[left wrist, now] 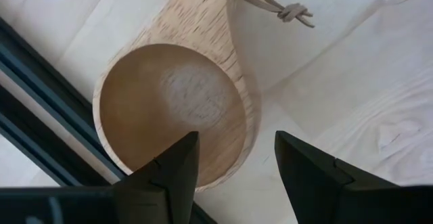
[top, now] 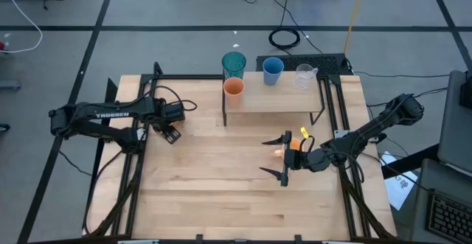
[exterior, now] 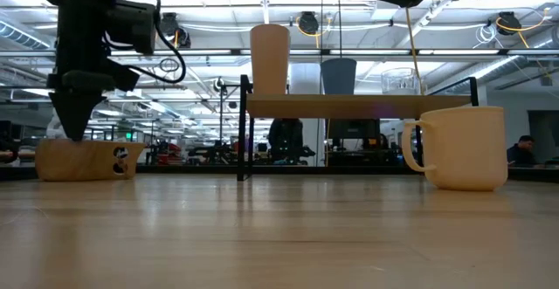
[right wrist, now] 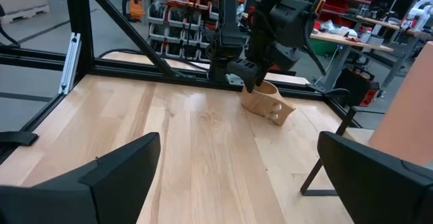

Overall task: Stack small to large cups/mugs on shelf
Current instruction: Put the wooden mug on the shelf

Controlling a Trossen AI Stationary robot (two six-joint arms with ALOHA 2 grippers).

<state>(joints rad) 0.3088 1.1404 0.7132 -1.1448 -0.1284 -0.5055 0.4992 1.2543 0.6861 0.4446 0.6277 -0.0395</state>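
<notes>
The brown wooden handled mug (left wrist: 169, 109) stands on the table at the left, its handle (left wrist: 203, 7) with a cord lying flat. My left gripper (left wrist: 237, 143) points down, open, over the mug's rim: one finger above the bowl, the other outside the wall, neither touching. The shelf (top: 276, 102) carries the orange cup (top: 234, 89), the teal tumbler (top: 234, 63), the blue cup (top: 272, 68) and the clear handled cup (top: 304, 76). The orange handled mug (exterior: 463, 147) stands on the table in front of the shelf. My right gripper (top: 280, 158) hovers open above it, level.
Black frame rails (top: 140, 163) run along the table's left and right sides, one close beside the wooden mug (right wrist: 268, 104). The shelf's thin black legs (exterior: 242, 136) stand on the tabletop. Bare wood lies between the two arms and toward the near edge (top: 214, 192).
</notes>
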